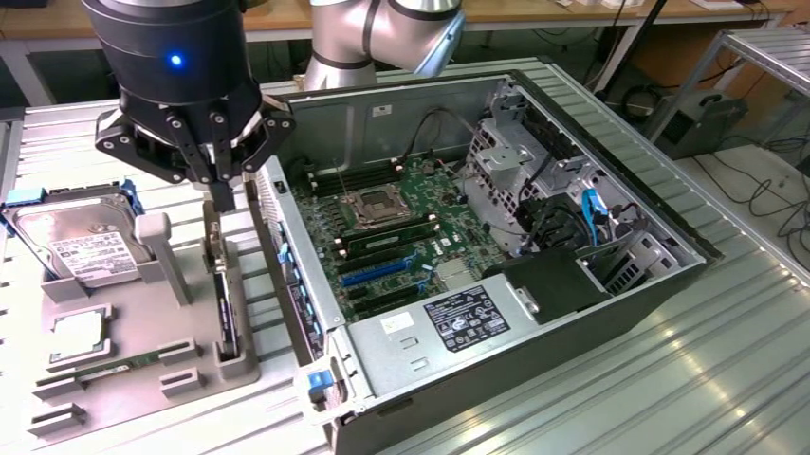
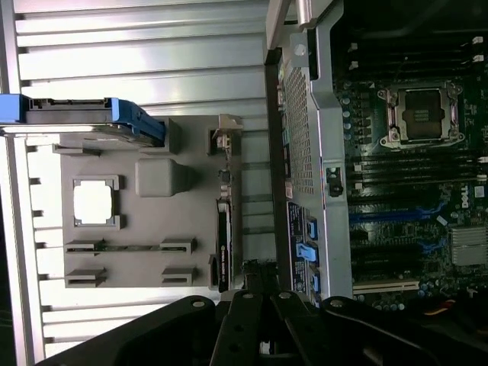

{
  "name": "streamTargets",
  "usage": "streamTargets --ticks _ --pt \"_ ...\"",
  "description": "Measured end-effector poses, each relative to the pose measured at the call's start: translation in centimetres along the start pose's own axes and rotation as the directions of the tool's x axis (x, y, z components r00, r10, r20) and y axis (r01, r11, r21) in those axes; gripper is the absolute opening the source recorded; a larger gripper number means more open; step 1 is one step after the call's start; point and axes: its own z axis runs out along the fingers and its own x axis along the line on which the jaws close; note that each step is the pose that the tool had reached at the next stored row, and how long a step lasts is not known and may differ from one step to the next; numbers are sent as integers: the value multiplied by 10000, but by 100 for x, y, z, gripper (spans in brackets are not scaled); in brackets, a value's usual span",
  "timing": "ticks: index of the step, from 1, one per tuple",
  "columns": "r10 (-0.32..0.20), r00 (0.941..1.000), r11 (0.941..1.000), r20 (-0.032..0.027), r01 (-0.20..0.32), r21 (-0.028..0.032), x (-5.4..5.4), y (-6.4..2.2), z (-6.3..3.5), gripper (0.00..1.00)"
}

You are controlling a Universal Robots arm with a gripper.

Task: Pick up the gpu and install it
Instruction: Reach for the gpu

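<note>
End effector (image 1: 223,194), pinched together, hangs above thin dark gpu (image 1: 227,313) standing on edge.

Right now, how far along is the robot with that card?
Nothing looks done: the gpu stands in the tray. In hand: the shut gripper sits at its end; a grip isn't clear. Left: lifting it and seating it in the bare blue slot.
</note>
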Motion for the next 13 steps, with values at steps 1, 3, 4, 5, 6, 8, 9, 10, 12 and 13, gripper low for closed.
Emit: streamTargets --ticks 1,3,4,5,6,8,9,10,12,13 --pt "0 10000 10000 0 0 1 0 -4 -1 11" --pt "0 10000 10000 0 0 0 -1 -11 0 11" --pt "0 10000 10000 0 0 0 -1 -15 -1 11" --pt "0 10000 10000 0 0 0 -1 -19 -1 11" --pt "0 10000 10000 0 0 1 -2 -23 -1 11" --pt "1 10000 10000 -1 -1 0 -5 -78 -4 11" --pt "1 10000 10000 0 -1 1 -7 -113 -5 11" --pt "0 10000 10000 0 0 0 -10 -150 -6 11" --pt "0 10000 10000 0 0 1 -14 -201 -9 11" --pt "0 10000 10000 0 0 1 -15 -217 -10 11"
